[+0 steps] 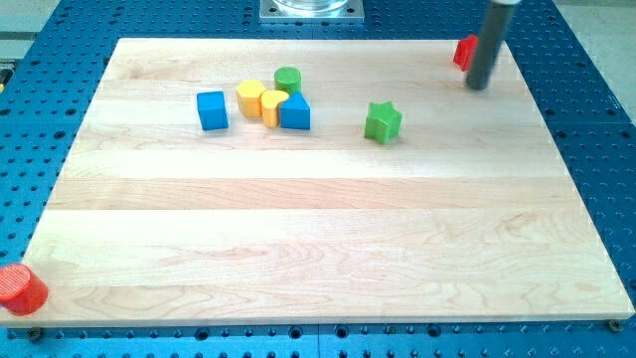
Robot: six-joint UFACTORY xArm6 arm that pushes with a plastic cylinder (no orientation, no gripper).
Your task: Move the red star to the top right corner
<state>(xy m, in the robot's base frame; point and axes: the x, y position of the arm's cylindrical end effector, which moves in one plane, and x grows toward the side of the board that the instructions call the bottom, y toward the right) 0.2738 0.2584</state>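
The red star sits near the board's top right corner, at approx 1 o'clock from board centre, only its right part hidden behind the rod, so its star points can be seen; a large part of it shows on the rod's left. My tip touches down just at 4 o'clock of that block, v. close, possibly touching; can't tell for sure. No claw on this rig, just a straight rod, so there's nothing to open or close. Judging by position, the task looks nearly done: the star is near the top edge of the wooden board but a bit short of the corner proper, which lies off toward 3 o'clock. To finish well, I'd say the tip needs to get round to the star's 9 o'clock side w/o nudging it, then push slowly toward 3 o'clock, keeping the contact line thru the block's middle so it doesn't spin off a star point. Short strokes, since the board edge is close and an overshoot could drop it onto the blue perforated table. Other stuff is well apart and no obstacle: green star at approx 8 o'clock from the tip, a cluster w/ blue cube, yellow blocks, green cylinder and a blue block, plus a red cylinder off the bottom left corner.
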